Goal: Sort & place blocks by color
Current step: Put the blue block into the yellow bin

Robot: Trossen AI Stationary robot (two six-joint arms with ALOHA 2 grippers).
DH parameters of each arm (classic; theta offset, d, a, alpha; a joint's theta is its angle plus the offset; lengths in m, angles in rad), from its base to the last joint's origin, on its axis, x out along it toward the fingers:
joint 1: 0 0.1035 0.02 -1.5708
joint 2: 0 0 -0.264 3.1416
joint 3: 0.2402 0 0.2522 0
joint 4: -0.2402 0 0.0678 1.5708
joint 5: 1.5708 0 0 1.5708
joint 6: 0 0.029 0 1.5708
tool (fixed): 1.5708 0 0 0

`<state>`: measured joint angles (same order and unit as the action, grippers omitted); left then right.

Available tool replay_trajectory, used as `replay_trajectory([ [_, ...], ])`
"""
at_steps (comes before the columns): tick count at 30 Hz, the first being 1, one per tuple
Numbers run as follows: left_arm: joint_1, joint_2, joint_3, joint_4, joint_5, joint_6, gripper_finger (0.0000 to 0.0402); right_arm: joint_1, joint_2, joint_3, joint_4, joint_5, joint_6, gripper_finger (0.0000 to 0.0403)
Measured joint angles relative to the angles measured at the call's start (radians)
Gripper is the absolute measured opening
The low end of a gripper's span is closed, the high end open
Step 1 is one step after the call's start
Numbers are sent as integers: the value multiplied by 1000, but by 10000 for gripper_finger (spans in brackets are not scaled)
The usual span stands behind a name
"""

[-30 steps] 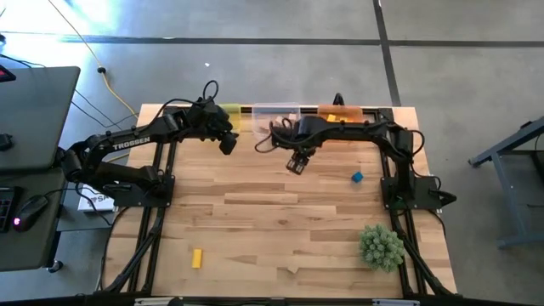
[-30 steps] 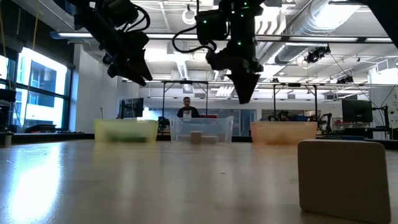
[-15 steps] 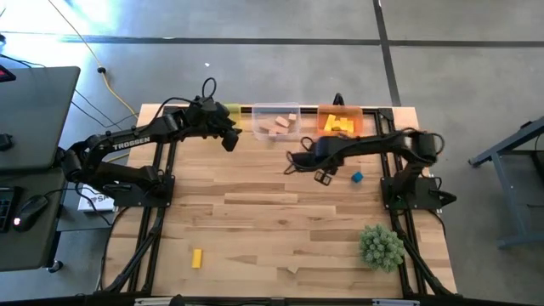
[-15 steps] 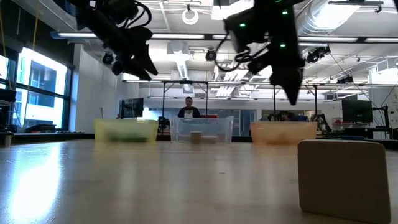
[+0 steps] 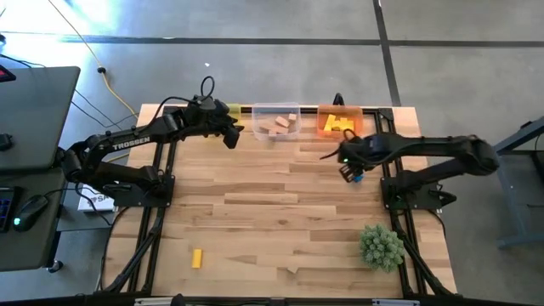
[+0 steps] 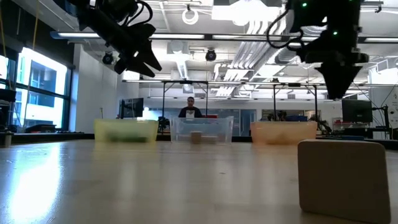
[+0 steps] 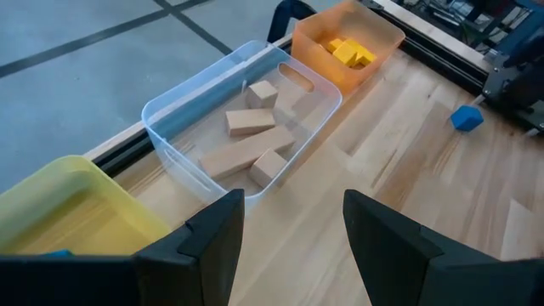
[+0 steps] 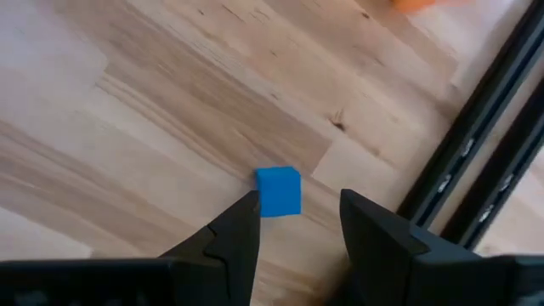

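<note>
Wood planks make up the table (image 5: 280, 212), and behind it the room is a large hall with bright ceiling lights, where a person (image 6: 190, 109) sits far back. I take the clear bin (image 5: 276, 124) at the far edge of the table as my landmark. It holds several tan blocks (image 7: 251, 140). Just to its left stands the yellow bin (image 7: 68, 208), and just to its right the orange bin (image 5: 338, 122), which holds yellow blocks (image 7: 350, 51).

Beside the clear bin, on its left and a little toward the near side, the left gripper (image 5: 231, 136) hangs in the air above the table. Its fingers (image 7: 217, 234) are apart and there is nothing between them.

To the right of the clear bin, past the orange bin and nearer to the front, the right gripper (image 5: 350, 170) is well above the table. One blue cube (image 8: 279, 190) lies on the wood there. In the right wrist view the cube sits just ahead of the gap between the two fingers (image 8: 238, 229), which stand open on either side. They do not touch the cube; it is not gripped.

Far from the clear bin, near the front edge, a yellow bar (image 5: 197, 257) lies on the left part of the table. One tan block (image 5: 295, 269) lies more to the middle front; it looks large in the low view. A green spiky ball (image 5: 381, 246) sits at the front right.
</note>
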<state>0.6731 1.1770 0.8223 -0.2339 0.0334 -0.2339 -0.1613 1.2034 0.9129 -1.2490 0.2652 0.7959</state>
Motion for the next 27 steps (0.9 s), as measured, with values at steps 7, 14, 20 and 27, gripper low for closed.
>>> replay_trajectory([
  [7, 0, 0, 0, 0, 0, -2, 191, -95, -184, -72, 28, -38, 39, 158],
  [14, 0, 0, 0, 0, 0, -2, 191, -198, -221, -104, 50, -110, -39, 211],
  [20, 0, 0, 0, 0, -2, -51, 191, -239, -193, -195, 147, -225, -87, 239],
  [27, 0, 0, 0, 0, -3, -51, 191, -240, -155, -280, 210, -250, -89, 240],
])
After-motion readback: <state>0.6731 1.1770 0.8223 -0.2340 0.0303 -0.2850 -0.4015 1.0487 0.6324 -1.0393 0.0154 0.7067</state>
